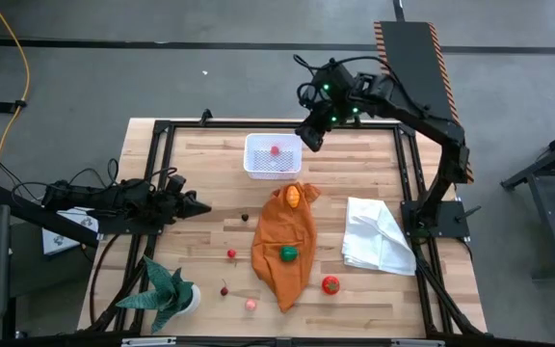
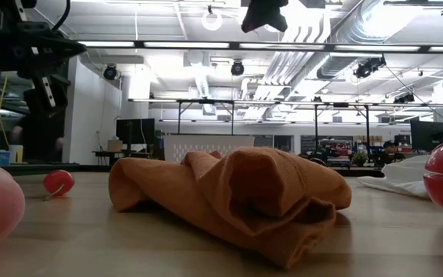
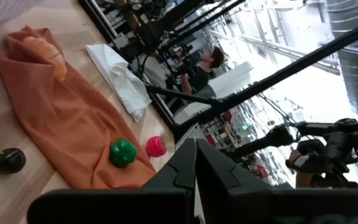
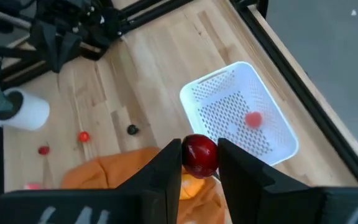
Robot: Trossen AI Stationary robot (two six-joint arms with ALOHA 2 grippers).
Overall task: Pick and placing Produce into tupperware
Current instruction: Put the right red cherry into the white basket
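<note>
Right wrist view shows my right gripper [image 4: 200,163] closed on a glossy dark-red cherry [image 4: 199,155] at lower centre, just below the white tupperware [image 4: 272,118]; it looks light, hard and slippery, so I'd pinch across its middle. Left gripper [image 1: 195,205] waits shut, mid-left

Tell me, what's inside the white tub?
One small red piece lies on the dotted base of the tub. The right gripper holds a red fruit above, near the tub's edge. Nothing in the tub looks covered.
</note>
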